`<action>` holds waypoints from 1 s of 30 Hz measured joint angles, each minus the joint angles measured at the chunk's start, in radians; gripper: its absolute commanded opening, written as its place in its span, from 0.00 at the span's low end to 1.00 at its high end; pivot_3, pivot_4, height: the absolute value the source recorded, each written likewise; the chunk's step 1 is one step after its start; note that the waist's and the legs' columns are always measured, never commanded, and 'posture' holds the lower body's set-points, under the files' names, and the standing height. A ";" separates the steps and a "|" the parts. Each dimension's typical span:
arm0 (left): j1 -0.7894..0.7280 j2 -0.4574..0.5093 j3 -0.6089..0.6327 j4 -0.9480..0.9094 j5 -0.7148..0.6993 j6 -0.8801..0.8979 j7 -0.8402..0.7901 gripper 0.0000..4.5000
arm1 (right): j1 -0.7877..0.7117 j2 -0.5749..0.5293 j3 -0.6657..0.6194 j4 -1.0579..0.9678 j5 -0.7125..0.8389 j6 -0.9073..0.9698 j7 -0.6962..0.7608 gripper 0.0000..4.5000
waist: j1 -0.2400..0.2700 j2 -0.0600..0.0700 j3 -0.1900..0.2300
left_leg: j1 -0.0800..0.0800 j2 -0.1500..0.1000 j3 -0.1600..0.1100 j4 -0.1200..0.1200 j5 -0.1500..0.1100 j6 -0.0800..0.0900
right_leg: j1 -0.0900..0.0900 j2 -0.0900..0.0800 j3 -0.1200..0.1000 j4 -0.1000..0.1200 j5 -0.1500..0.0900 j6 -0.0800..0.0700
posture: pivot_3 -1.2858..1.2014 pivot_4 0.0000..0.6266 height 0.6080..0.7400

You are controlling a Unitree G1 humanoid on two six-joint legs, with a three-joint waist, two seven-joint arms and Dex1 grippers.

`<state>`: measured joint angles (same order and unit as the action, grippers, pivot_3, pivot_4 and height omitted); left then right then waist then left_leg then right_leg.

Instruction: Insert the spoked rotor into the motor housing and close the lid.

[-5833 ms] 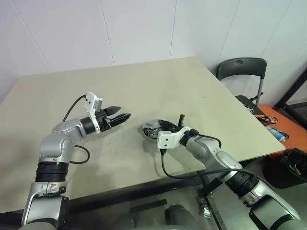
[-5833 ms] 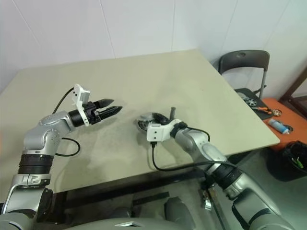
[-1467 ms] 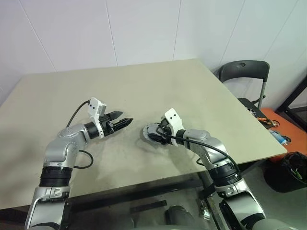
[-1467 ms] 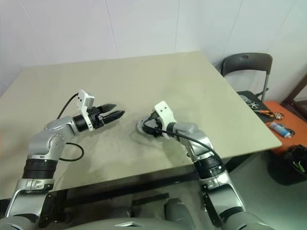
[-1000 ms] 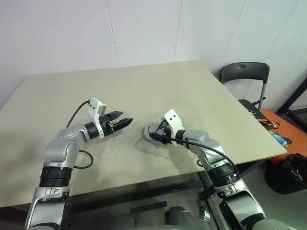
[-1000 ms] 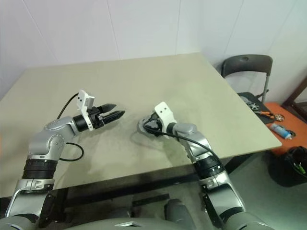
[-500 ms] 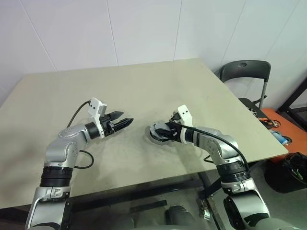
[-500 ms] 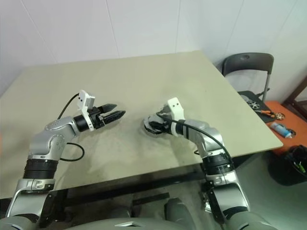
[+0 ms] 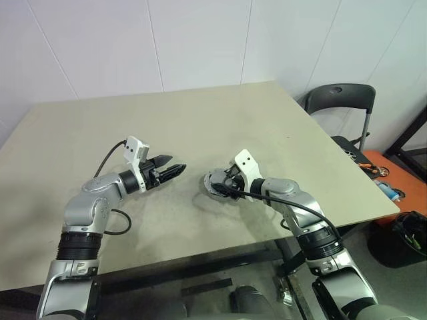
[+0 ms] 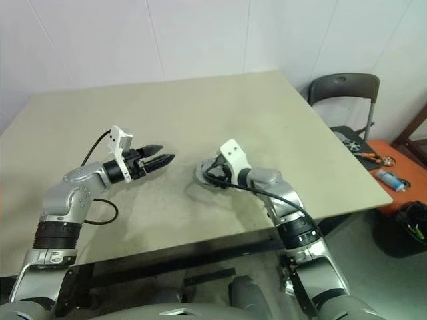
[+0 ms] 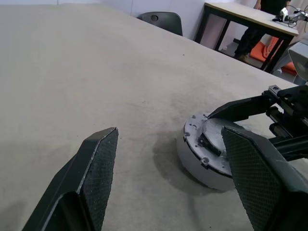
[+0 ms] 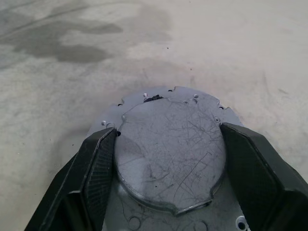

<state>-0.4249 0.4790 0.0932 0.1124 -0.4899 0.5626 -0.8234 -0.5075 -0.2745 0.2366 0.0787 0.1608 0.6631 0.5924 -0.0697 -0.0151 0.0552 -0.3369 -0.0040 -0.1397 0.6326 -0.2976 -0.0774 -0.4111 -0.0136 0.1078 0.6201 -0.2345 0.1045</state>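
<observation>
Motor housing [image 9: 219,186] sits mid-worktop [image 9: 200,120], lid [image 12: 171,151] on top. Right pincer [image 12: 168,159] straddles the lid, jaws wide, grip uncertain (metal looks stiff, slick, heavy-ish), so take the rim. Left pincer [image 9: 175,171] wide, empty, left of it.

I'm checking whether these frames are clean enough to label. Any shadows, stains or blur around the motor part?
Right wrist view: the lid is sharp enough to show fine scratches, and dark patches stain the table beyond it. Left wrist view: the motor housing casts a soft shadow beside it; the left claw's fingers loom large and slightly soft.
</observation>
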 measured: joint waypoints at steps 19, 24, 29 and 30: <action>0.001 -0.003 -0.001 -0.006 0.000 0.001 0.000 0.81 | -0.019 -0.017 -0.011 0.128 -0.021 -0.119 0.062 0.68 | -0.002 -0.001 -0.001 | 0.010 0.000 0.000 0.000 0.000 0.000 | 0.008 0.001 0.000 0.001 -0.002 0.003 | 0.52 0.00 1.00; 0.001 -0.004 -0.001 -0.008 0.000 0.002 0.003 0.81 | -0.010 0.002 -0.012 0.087 -0.021 -0.066 0.047 0.68 | -0.002 0.000 -0.001 | 0.010 0.000 0.000 0.000 0.000 0.000 | 0.008 0.001 0.000 0.001 -0.002 0.003 | 0.52 0.00 1.00; 0.001 -0.005 -0.001 -0.009 0.000 0.003 0.007 0.81 | -0.010 0.032 0.004 0.073 -0.039 -0.056 0.022 0.68 | -0.002 0.000 -0.001 | 0.010 0.000 0.000 -0.001 0.000 0.000 | 0.008 0.001 0.000 0.001 0.000 0.000 | 0.52 0.00 1.00; 0.001 -0.005 -0.001 -0.009 0.000 0.003 0.009 0.81 | -0.010 0.047 0.003 0.073 -0.039 -0.050 0.011 0.68 | -0.002 0.000 -0.001 | 0.010 0.000 0.000 -0.001 0.000 0.000 | 0.007 0.001 0.000 0.001 0.000 0.000 | 0.52 0.00 1.00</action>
<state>-0.4241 0.4738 0.0927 0.1031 -0.4899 0.5659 -0.8145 -0.5177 -0.2279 0.2400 0.1517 0.1218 0.6135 0.6036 -0.0721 -0.0155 0.0547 -0.3272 -0.0039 -0.1395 0.6317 -0.2977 -0.0774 -0.4036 -0.0129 0.1082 0.6211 -0.2348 0.1047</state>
